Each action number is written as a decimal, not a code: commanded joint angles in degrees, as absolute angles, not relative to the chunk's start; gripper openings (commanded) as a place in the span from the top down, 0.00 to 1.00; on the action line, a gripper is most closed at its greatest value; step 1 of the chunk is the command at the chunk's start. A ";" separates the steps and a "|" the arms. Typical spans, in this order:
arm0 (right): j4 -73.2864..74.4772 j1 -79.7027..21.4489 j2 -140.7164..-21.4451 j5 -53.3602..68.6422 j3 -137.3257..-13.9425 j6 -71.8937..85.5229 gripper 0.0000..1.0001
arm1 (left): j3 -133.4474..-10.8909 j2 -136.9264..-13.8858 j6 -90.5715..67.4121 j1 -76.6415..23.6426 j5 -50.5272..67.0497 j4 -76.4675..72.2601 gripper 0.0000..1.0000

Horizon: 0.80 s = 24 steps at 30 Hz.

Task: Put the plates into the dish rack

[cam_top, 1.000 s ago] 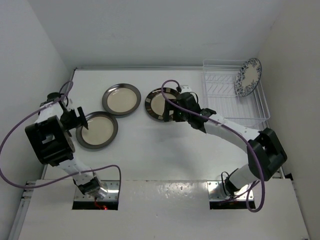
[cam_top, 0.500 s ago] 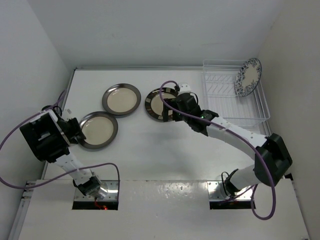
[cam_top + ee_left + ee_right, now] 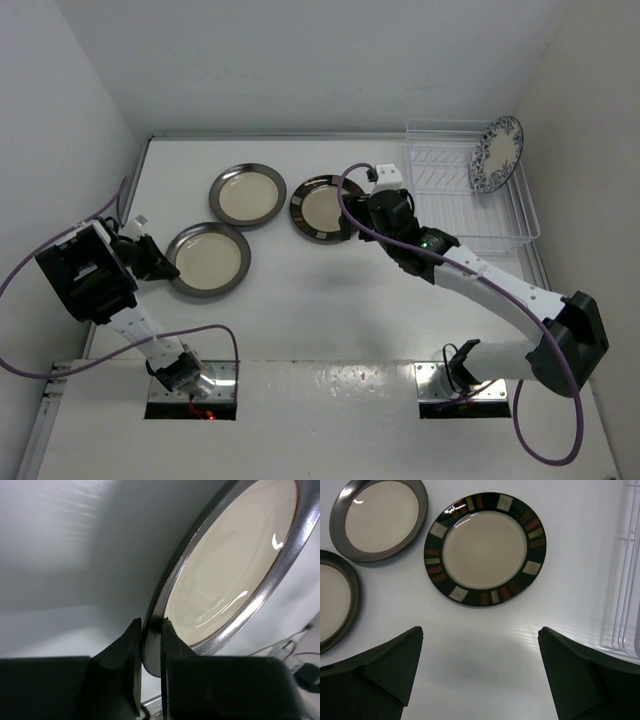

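A cream plate with a dark metallic rim [image 3: 208, 260] lies at the table's left, and my left gripper [image 3: 163, 266] is shut on its left edge. In the left wrist view both fingers [image 3: 172, 645] pinch that rim [image 3: 151, 645], and the plate [image 3: 230, 565] fills the upper right of the frame. A second metallic-rimmed plate [image 3: 247, 195] and a patch-rimmed plate [image 3: 322, 208] lie further back. My right gripper [image 3: 480, 630] hangs open above bare table just near of the patch-rimmed plate [image 3: 485, 547], holding nothing. A blue floral plate [image 3: 497, 153] stands upright in the dish rack [image 3: 527, 216].
White walls close in the table at the left, back and right. The rack sits in the far right corner, its wire edge [image 3: 626, 575] showing at the right of the right wrist view. Purple cables loop off both arms.
My left gripper went from open beside the near-left plate to shut on its rim, and the plate slid slightly right. My right arm drew back to the right, off the patch-rimmed plate.
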State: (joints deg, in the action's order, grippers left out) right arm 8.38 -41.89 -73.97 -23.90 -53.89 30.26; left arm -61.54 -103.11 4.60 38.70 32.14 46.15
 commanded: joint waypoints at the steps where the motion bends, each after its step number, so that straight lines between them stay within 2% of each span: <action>1: 8.17 -42.98 -72.33 -25.84 -53.53 28.40 0.03 | -61.52 -98.27 14.48 38.50 22.75 48.42 1.00; 4: 7.12 -44.38 -73.12 -22.86 -54.05 24.98 0.03 | -64.68 -94.14 24.84 38.50 26.18 54.65 1.00; 8: 5.54 -45.44 -75.40 -9.02 -55.98 19.78 0.03 | -70.47 -89.31 43.97 35.17 31.45 65.96 1.00; 12: 2.47 -45.44 -78.13 -0.92 -57.30 16.97 0.03 | -75.57 -85.70 55.78 29.81 41.28 74.51 1.00; 16: -2.02 -45.35 -81.20 6.58 -58.09 13.54 0.01 | -80.06 -84.64 55.03 23.48 45.35 74.53 1.00; 24: -8.86 -43.68 -88.15 13.96 -61.08 10.81 0.00 | -87.54 -83.41 51.86 8.37 49.39 74.53 1.00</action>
